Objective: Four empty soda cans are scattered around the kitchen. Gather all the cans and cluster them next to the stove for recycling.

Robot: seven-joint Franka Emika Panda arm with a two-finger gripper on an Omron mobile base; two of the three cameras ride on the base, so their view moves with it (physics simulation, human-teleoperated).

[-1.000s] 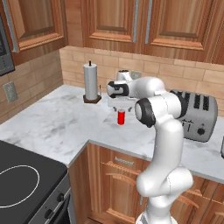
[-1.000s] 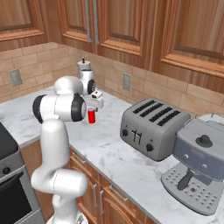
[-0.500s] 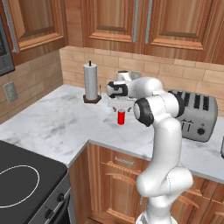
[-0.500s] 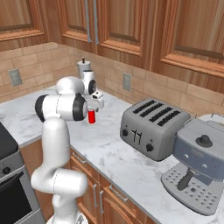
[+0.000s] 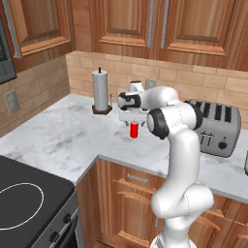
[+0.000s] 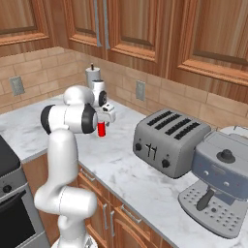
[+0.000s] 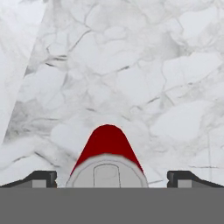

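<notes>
While my gripper (image 7: 112, 178) hangs with jaws wide apart, the red soda can (image 5: 134, 130) stands upright on the counter (image 5: 63, 138) directly beneath it, between paper-towel holder (image 5: 101, 91) and toaster (image 5: 215, 126), axis vertical, between my fingertips (image 7: 43, 178).
</notes>
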